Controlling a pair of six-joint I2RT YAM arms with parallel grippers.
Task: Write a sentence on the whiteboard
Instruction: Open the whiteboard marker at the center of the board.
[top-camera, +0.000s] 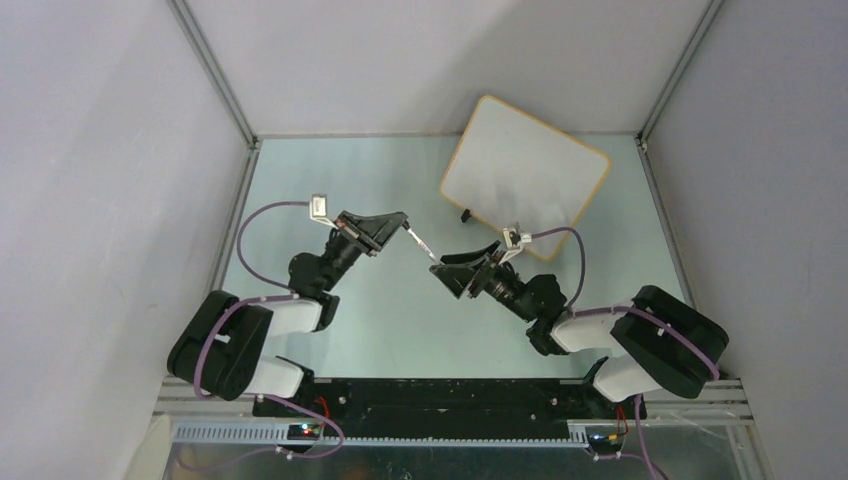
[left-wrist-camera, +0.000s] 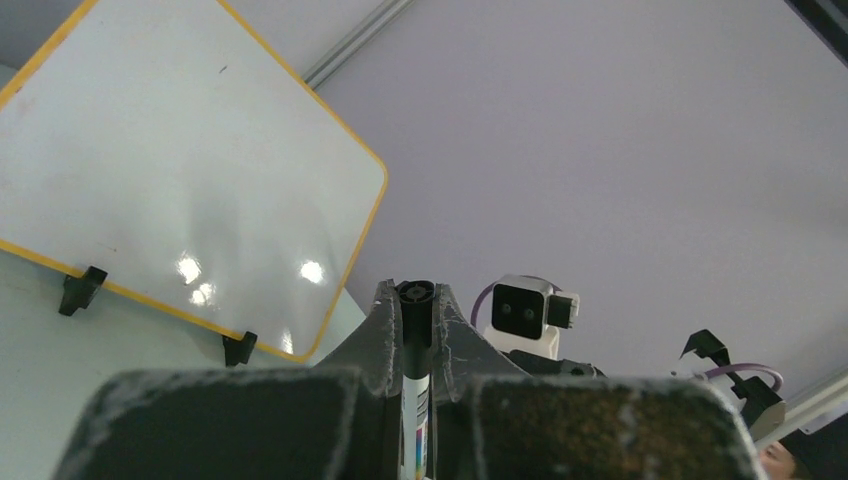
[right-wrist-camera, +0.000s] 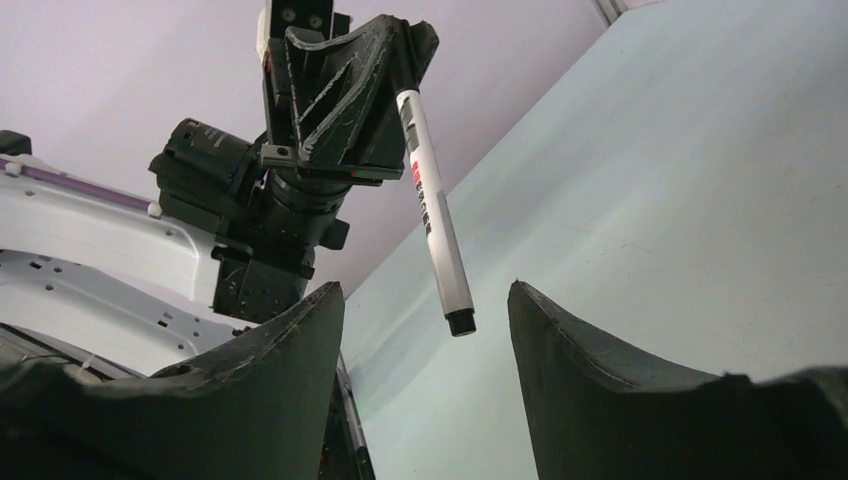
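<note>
The left gripper (top-camera: 400, 222) is clamped on a marker (top-camera: 420, 243) above the middle of the desk (top-camera: 400, 320), the right gripper (right-wrist-camera: 425, 288) has its jaws apart on both sides of the marker's free end, not touching it, and the whiteboard (top-camera: 525, 165) stands just behind, at the far edge.

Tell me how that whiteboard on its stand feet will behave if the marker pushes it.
The whiteboard looks thin and stiff, so probably light. It stands only on two small black feet, so a firm press from the marker may tip or slide it backward. Its glossy face is likely slippery.
</note>
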